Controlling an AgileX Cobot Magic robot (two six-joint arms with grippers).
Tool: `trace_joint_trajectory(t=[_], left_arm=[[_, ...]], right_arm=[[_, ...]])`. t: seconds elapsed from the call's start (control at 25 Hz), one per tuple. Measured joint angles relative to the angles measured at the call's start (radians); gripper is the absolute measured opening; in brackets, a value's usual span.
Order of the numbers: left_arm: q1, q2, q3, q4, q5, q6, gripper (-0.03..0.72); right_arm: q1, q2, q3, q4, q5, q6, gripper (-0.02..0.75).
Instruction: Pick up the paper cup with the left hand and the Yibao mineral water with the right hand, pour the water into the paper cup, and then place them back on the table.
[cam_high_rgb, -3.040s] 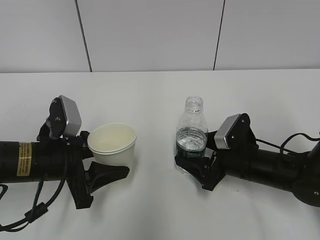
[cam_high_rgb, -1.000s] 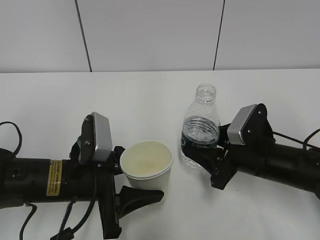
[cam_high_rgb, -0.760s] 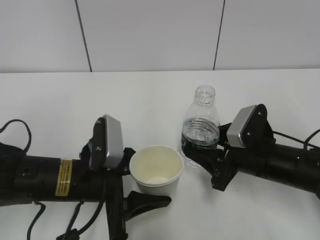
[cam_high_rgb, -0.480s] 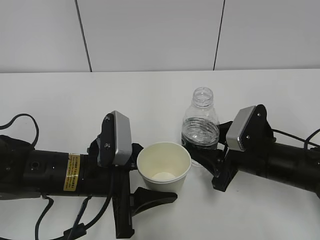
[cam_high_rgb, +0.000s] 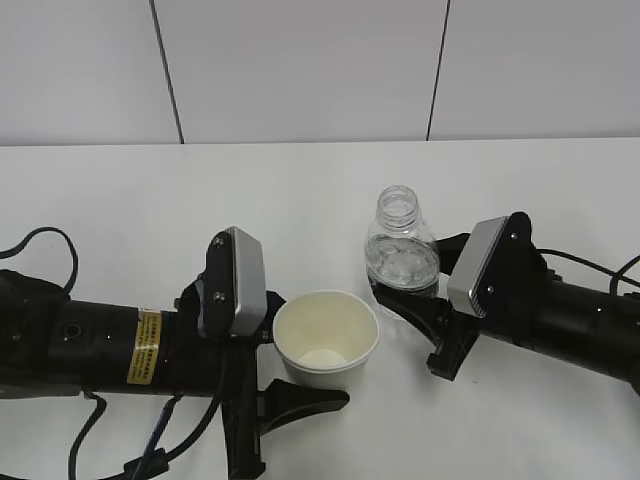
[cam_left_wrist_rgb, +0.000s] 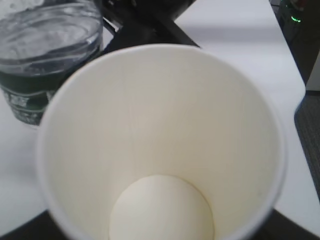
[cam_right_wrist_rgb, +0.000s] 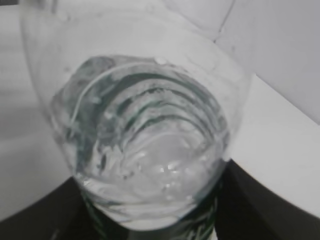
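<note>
The paper cup is cream-white and empty, held above the table by my left gripper, which is part open around it. It fills the left wrist view. The Yibao mineral water, a clear uncapped bottle with a green label, is held by my right gripper, shut on its lower body. The bottle leans slightly toward the cup, its mouth still above and behind the cup's rim. Water shows inside the bottle in the right wrist view. The bottle also shows in the left wrist view.
The white table stretches behind both arms to a grey panelled wall with dark seams. Black cables trail from the left arm at the left edge.
The right arm lifted and the arms came together. The left arm carried the cup rightward to the bottle. The bottle has begun tilting toward the cup and risen.
</note>
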Motion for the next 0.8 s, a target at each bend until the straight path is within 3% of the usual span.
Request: trace_joint_trajectory(t=[0.8], left_arm=[[0.0, 0.0, -0.002, 0.026, -0.006, 0.0, 0.433]], right_arm=[[0.0, -0.102, 0.0, -0.001, 0.038, -0.027, 0.414]])
